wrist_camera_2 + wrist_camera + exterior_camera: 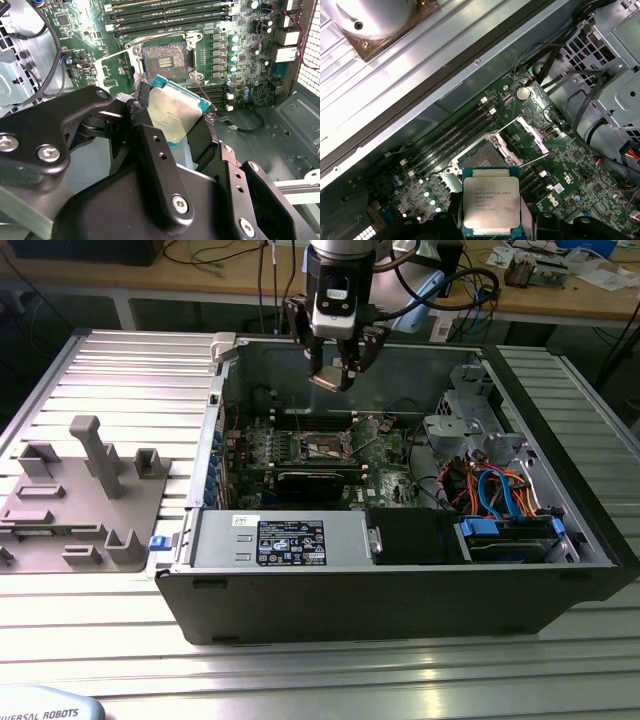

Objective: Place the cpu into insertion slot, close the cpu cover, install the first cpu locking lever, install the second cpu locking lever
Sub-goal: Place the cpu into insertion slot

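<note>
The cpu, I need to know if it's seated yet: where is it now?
Not seated: in the exterior view the cpu is held by the gripper above the open case, over the empty insertion slot.

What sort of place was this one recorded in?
Likely a robotics lab or workshop: an opened computer case lies on a slotted aluminium table, a cable-strewn workbench stands behind, and the gripper holds the cpu.

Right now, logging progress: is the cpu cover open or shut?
Open: the cpu cover is swung up off the insertion slot, which lies bare and empty.
</note>
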